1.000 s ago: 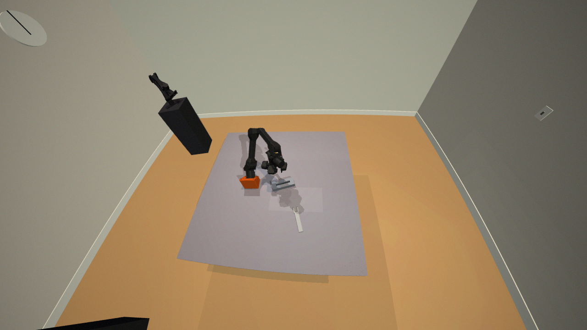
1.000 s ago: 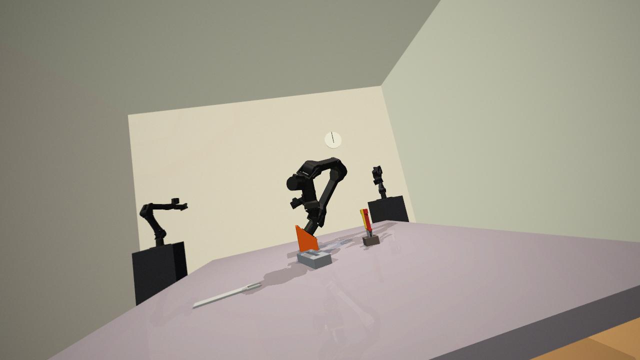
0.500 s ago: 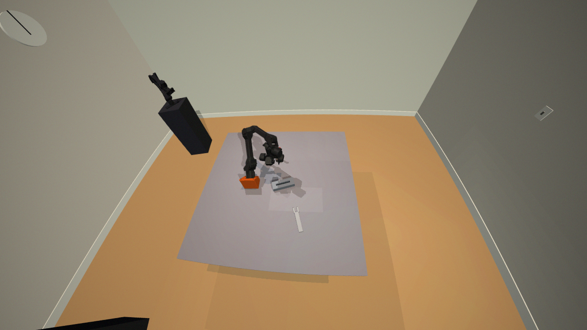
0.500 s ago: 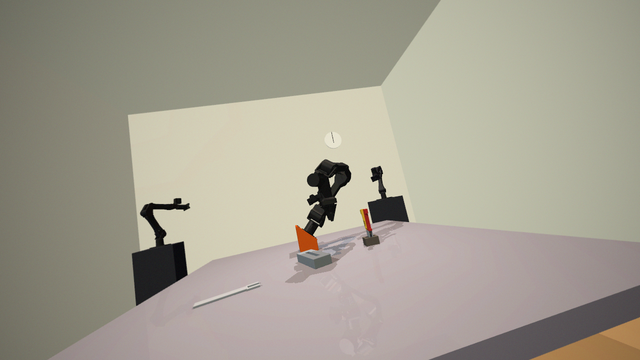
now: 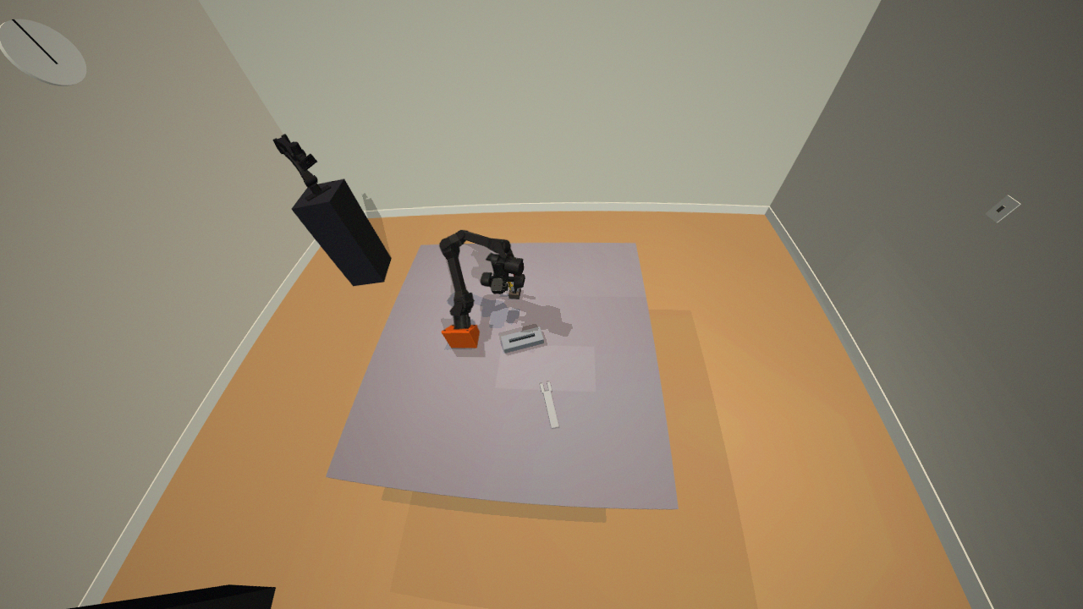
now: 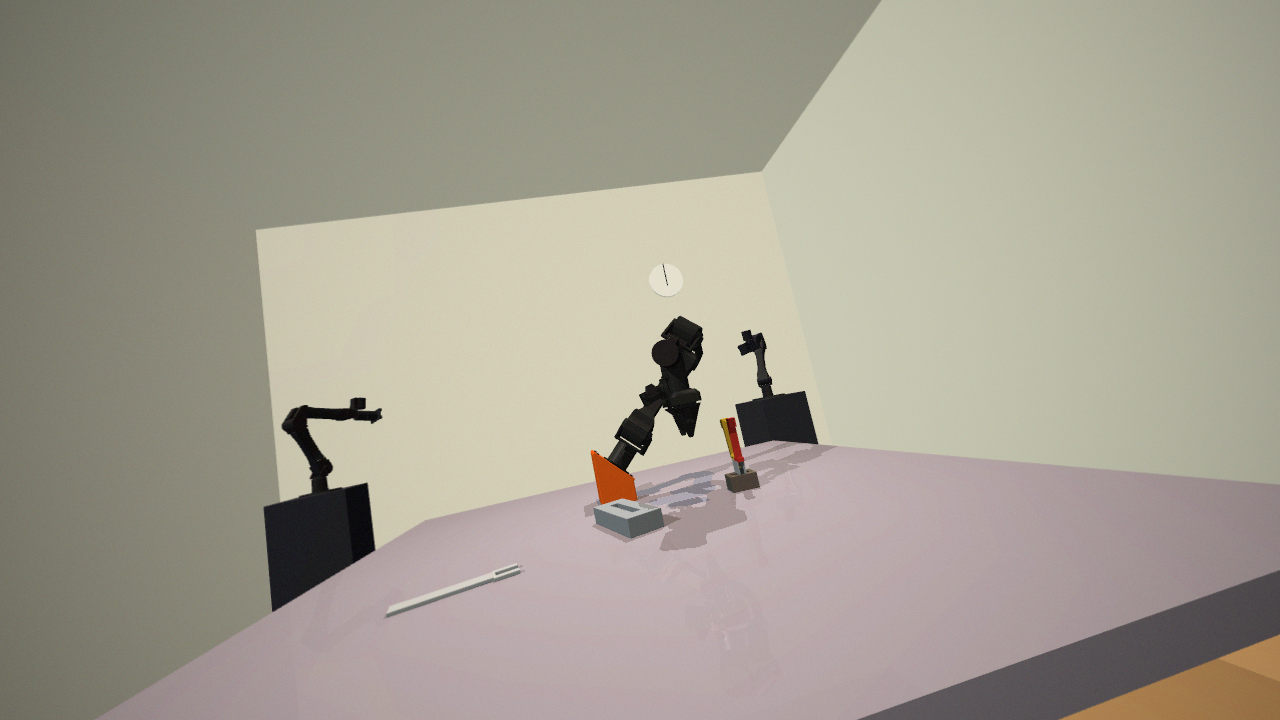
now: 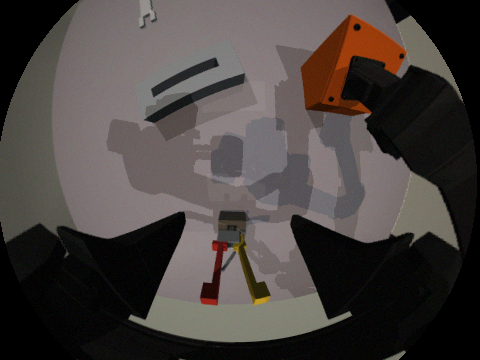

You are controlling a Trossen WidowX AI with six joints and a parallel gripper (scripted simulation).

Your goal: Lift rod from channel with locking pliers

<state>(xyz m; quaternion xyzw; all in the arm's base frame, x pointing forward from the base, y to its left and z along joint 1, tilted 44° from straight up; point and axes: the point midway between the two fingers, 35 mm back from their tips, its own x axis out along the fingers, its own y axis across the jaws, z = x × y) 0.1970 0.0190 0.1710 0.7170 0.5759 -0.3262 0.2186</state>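
We see the slotted block [image 5: 513, 345] [image 6: 631, 522] [image 7: 192, 84] near the orange base [image 5: 461, 337] [image 6: 614, 480] [image 7: 325, 70]; our gripper [image 6: 687, 433] [image 7: 239, 219] is wide open and empty, the pliers [image 6: 733, 440] [image 7: 218, 270] upright in their holster [image 6: 742, 481] [image 7: 233, 218] below.

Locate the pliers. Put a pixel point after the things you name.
Wrist view: the pliers [image 6: 733, 439] [image 7: 246, 263] stand upright in the holster [image 6: 742, 482] [image 7: 232, 217], seen between the open gripper's [image 7: 238, 217] fingers, ungrasped.

A pale, fork-ended bar [image 5: 550, 406] [image 6: 440, 594] [image 7: 146, 11] lies flat on the table's near side. Left, another black arm [image 5: 296, 160] [image 6: 760, 360] tops a dark pedestal [image 5: 340, 234] [image 6: 776, 419], below a round wall clock [image 5: 43, 52] [image 6: 665, 280].
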